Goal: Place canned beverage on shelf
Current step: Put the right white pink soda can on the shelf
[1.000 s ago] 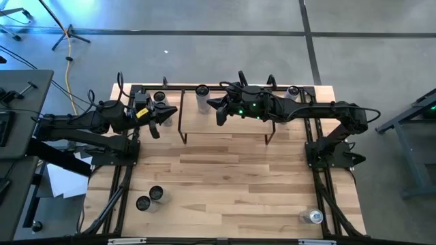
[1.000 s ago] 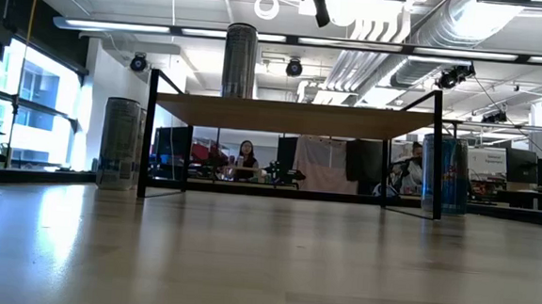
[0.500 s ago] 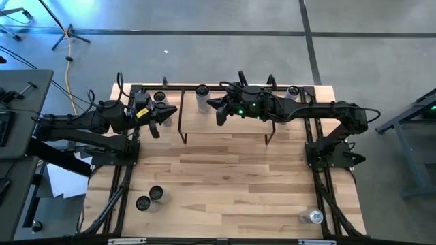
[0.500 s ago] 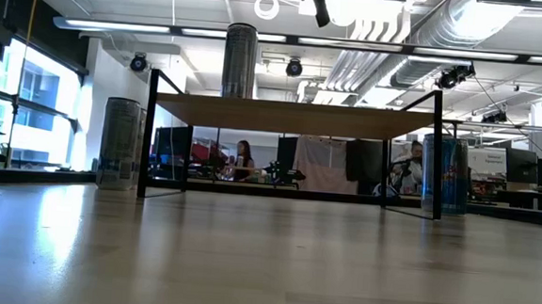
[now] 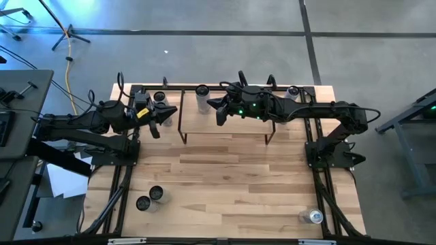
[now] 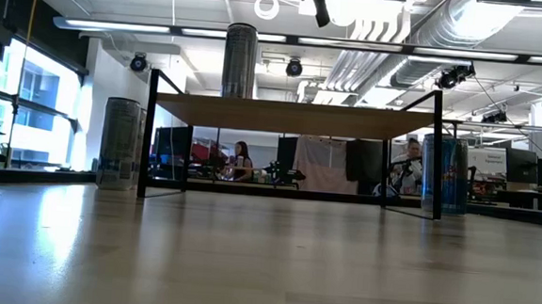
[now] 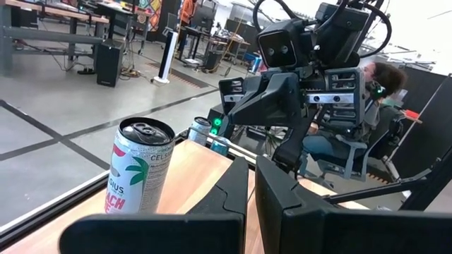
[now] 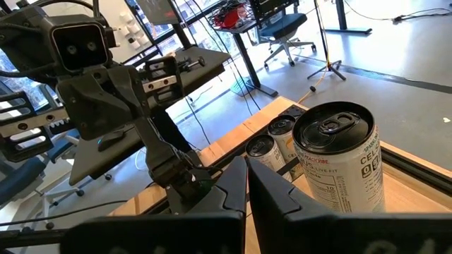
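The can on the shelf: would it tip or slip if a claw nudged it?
The can stands upright, tall and narrow, so a high nudge would likely tip it. On its side, it would probably roll. Its smooth printed wall looks slippery.

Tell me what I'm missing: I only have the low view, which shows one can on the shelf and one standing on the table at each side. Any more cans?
Observer: Yes. Two cans stand together near the table's front left, and a single can at its front right.
Operator: Where is the right pincer?
Observer: The right pincer hangs above the shelf, beside the can on it, shut and empty.
Operator: And the left?
Observer: The left pincer is shut and empty, off the shelf's left end.
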Controlling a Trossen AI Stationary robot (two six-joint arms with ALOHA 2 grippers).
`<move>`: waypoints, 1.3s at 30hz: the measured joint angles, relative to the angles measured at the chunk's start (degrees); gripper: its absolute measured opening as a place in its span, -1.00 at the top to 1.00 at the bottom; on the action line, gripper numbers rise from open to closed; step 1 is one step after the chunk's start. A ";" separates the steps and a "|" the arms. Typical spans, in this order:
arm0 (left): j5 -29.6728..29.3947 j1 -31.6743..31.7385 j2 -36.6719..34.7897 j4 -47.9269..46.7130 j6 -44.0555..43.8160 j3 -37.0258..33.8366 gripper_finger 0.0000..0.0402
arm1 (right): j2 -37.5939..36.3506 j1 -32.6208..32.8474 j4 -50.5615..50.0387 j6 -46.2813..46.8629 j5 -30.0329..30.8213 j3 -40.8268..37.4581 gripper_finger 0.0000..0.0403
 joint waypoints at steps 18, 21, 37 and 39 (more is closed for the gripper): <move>-0.10 0.00 0.00 -0.03 0.39 0.00 1.00 | 0.00 0.00 0.00 -0.84 -0.01 0.00 1.00; -0.10 0.00 0.00 -0.03 0.52 0.00 1.00 | 0.00 0.00 0.01 -1.09 -0.02 0.01 1.00; -0.06 0.02 0.00 0.00 0.50 0.00 1.00 | 0.00 0.00 0.00 -1.53 0.00 0.01 1.00; -0.06 0.00 0.00 0.02 0.50 0.00 1.00 | 0.00 0.00 0.00 -1.53 -0.02 0.00 1.00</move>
